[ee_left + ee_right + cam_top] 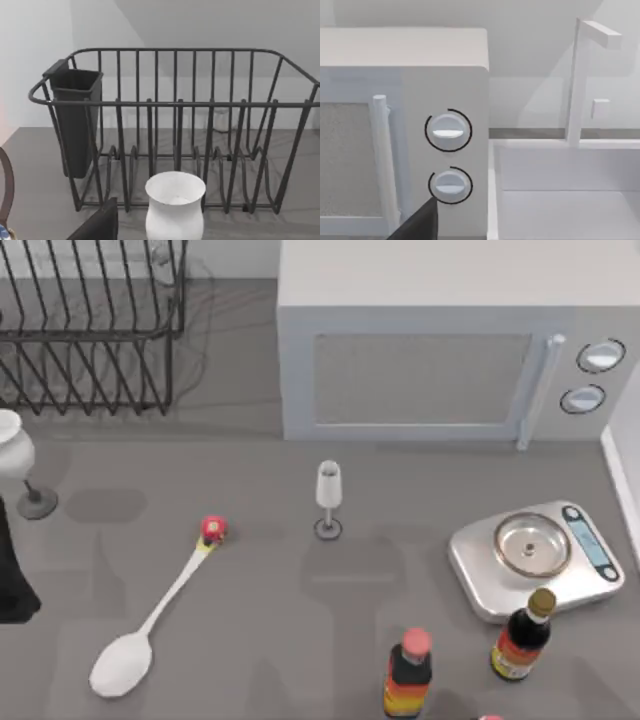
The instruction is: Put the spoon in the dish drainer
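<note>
Grey tabletop holds your untouched spoon [158,615] near-left, well apart from the dish drainer [90,330] far-left; nothing is grasped, both grippers' states you cannot tell, everything remains.

You are looking down on a plain grey surface [300,590] under soft, even light that leaves faint shadows. Behind it stands a pale, bare wall [200,25]. To the right of the grey surface sits a white sink [560,200] with a square white faucet [580,75] rising at its back edge.
</note>
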